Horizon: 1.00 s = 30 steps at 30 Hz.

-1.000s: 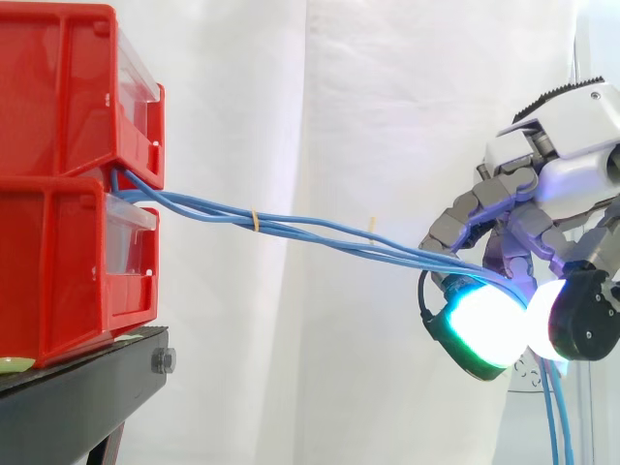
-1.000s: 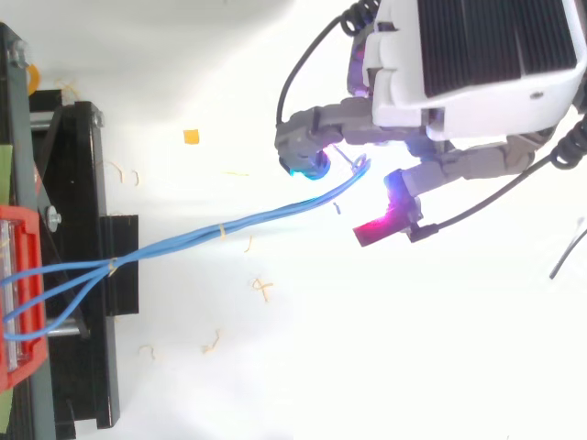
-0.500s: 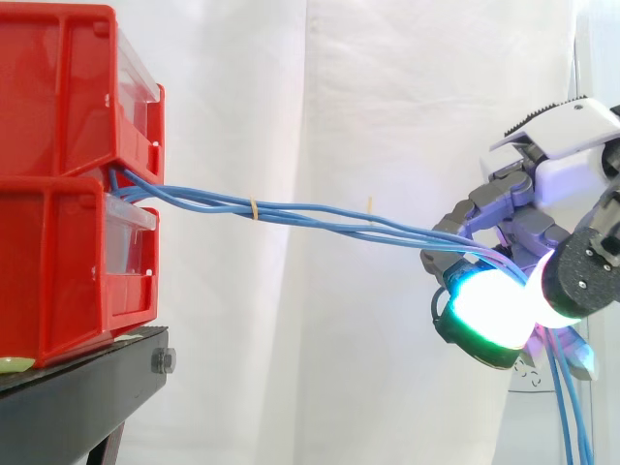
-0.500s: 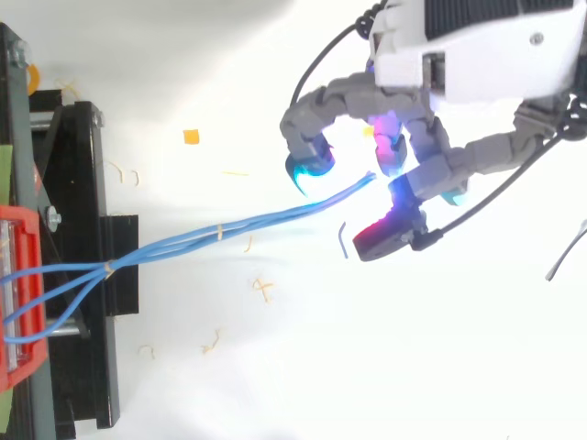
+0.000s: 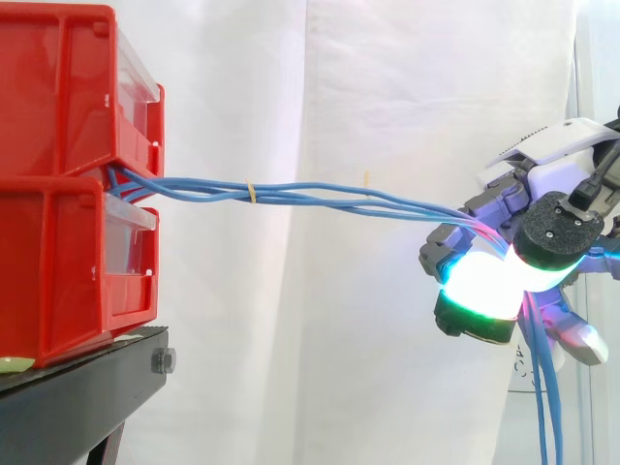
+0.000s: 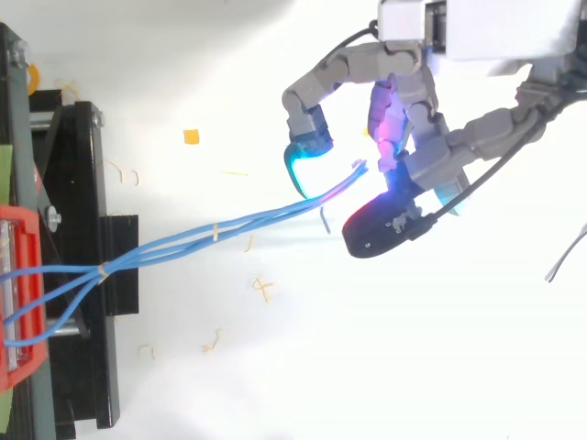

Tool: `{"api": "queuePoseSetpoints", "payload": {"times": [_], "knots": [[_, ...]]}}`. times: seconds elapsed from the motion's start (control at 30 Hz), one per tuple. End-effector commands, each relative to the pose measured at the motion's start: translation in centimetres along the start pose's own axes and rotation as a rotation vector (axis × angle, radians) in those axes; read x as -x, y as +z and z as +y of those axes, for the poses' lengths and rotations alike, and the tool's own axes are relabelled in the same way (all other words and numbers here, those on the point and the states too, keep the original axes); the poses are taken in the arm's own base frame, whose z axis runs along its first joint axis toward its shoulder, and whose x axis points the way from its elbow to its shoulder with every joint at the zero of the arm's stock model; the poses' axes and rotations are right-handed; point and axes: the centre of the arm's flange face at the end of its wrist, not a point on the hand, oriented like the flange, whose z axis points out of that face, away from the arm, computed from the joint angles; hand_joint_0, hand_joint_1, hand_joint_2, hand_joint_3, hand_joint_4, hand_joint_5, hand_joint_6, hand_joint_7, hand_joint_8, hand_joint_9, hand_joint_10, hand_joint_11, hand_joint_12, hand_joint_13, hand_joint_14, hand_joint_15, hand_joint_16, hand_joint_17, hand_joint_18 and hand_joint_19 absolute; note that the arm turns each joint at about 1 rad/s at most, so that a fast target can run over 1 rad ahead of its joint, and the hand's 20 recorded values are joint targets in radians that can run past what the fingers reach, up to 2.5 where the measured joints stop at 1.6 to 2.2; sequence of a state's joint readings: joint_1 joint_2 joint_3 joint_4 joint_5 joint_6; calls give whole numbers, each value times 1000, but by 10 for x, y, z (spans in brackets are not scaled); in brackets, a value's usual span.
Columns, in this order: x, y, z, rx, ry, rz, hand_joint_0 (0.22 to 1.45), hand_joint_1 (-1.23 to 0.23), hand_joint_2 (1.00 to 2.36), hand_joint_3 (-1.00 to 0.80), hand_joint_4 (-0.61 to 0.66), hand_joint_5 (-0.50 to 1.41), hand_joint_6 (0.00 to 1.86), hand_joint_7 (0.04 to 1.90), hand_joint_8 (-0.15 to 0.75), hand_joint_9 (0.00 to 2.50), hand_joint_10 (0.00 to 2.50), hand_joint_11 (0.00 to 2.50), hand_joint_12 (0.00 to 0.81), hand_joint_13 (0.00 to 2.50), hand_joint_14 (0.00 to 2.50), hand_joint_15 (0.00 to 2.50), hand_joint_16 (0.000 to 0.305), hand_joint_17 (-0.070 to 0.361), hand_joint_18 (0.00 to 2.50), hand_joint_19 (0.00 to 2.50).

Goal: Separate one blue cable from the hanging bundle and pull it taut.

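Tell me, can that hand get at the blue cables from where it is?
Probably yes: the hand looks already there, its fingers curled round the cables where they bend downward, and nothing else stands between them.

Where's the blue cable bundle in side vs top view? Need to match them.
Side view: the blue cable bundle runs from between the stacked red bins at left, across mid-height, to the hand at right.
Top view: it climbs from the left edge up-right to the hand.
Shared landmark: the small yellow tie on the bundle.
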<state>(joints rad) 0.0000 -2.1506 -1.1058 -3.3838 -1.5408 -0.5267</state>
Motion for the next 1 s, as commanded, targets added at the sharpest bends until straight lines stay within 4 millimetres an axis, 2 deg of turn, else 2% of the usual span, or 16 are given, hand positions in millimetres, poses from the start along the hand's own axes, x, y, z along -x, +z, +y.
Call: {"api": "queuePoseSetpoints", "payload": {"times": [0.0,0.57,0.97], "knots": [[1,0,0,-1,13,-4,742,-835,1018,-194,38,140,505,1252,106,1837,10,217,240,1239,15,395,52,116,865,570],[-2,0,4,0,-7,4,741,-827,1018,-214,43,139,505,1247,101,1828,10,220,241,1230,17,400,50,113,870,574],[14,-18,30,-53,-71,35,740,-825,1018,-218,47,138,505,1243,98,1824,10,215,242,1227,17,393,49,111,868,582]]}}
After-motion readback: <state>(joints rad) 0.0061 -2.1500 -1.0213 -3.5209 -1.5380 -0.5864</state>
